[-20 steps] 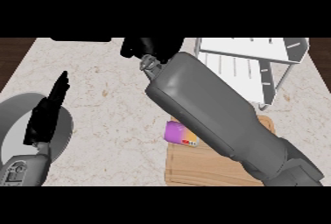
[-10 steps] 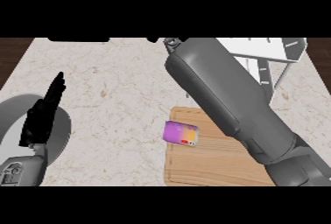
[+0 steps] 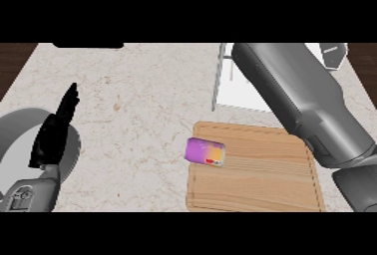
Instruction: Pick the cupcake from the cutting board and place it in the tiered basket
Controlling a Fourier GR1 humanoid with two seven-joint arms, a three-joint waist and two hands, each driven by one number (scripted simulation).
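Observation:
The cupcake (image 3: 205, 151), purple with an orange and red patch, lies at the left edge of the wooden cutting board (image 3: 258, 184); nothing holds it. My right forearm (image 3: 302, 104) rises from the lower right, crosses the board's far right corner and covers most of the white tiered basket (image 3: 239, 97). It runs out at the top edge, so the right hand is out of sight. At the far left my left hand (image 3: 53, 134) rests open, fingers straight and pointing up.
A grey round dish (image 3: 13, 142) sits at the left edge, partly under my left hand. A dark object (image 3: 88, 45) lies along the counter's far edge. Bare marble counter (image 3: 140, 99) spreads between the left hand and the board.
My right forearm has swung to the right, over the basket, and its hand has passed out of the top of the view. The cupcake stays on the board. The left hand has not moved.

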